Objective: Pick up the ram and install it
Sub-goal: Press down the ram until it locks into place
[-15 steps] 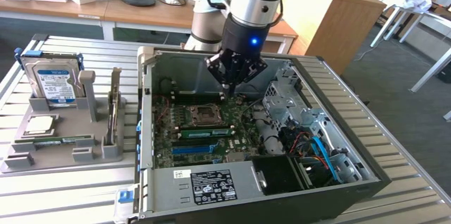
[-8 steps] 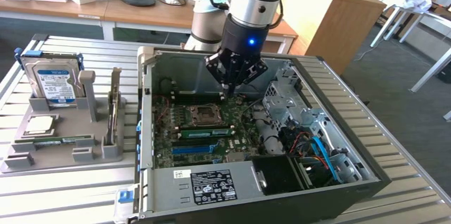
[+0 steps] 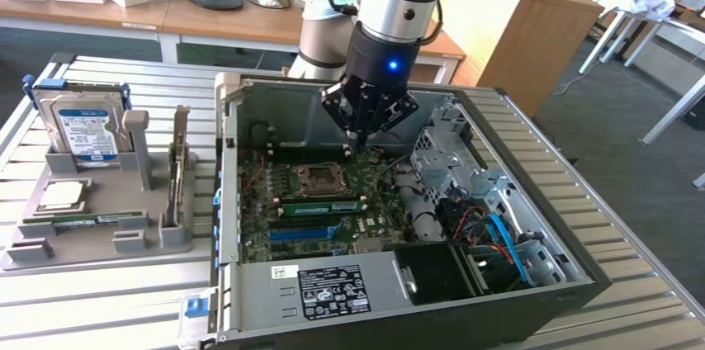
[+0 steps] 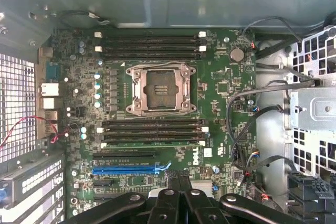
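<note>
- The gripper (image 3: 355, 145) is hanging inside the open computer case (image 3: 573, 243), above the upper part of the motherboard (image 4: 220, 77). Its fingers are pressed together and are holding nothing – no strip is showing between them.
- The fingertips are standing free over the board, just beyond the empty processor socket (image 3: 313, 175), and they are touching nothing.
- One ram stick (image 3: 322, 207) is sitting in a slot just below the socket in the exterior view, its pale label facing up. A second green ram strip (image 3: 97, 219) is standing on its long edge in the grey holder (image 3: 66, 243) at the exterior view's left, well apart from the case.
- The case walls are rising on all sides of the board; the drive cage (image 3: 447, 152) and black cables (image 4: 247, 114) are crowding one side, while the room above the socket is open.
- In the wrist view I am counting eight memory slots – four on each side of the socket – and one blue slot (image 4: 126, 170).
- On the holder one hard drive (image 3: 82, 123) is standing upright and one silver processor (image 3: 63, 194) is lying near it.
</note>
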### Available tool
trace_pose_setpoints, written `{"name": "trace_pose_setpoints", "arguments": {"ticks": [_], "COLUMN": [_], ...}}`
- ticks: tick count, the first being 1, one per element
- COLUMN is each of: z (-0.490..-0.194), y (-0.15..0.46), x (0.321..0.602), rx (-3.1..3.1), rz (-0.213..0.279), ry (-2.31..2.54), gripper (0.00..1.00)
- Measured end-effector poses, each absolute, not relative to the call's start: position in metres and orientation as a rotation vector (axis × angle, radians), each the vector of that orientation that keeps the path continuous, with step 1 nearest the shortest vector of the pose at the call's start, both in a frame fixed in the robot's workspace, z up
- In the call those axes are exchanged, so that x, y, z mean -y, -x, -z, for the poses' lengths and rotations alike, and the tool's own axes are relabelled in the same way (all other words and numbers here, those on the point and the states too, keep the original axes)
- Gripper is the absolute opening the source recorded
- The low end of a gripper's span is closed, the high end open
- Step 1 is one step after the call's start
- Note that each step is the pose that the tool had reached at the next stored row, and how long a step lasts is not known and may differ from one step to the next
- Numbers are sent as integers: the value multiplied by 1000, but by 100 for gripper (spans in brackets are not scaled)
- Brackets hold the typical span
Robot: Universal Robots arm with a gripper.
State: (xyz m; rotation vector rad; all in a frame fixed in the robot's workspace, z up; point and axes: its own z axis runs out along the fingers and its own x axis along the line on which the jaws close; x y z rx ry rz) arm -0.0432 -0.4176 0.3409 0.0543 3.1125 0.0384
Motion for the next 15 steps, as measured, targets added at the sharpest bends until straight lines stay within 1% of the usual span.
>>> {"name": "trace_pose_setpoints", "arguments": {"ticks": [15], "z": [-345], "y": [44], "x": [418], "rx": [-3112], "rz": [-46], "ry": [-59], "gripper": [10]}}
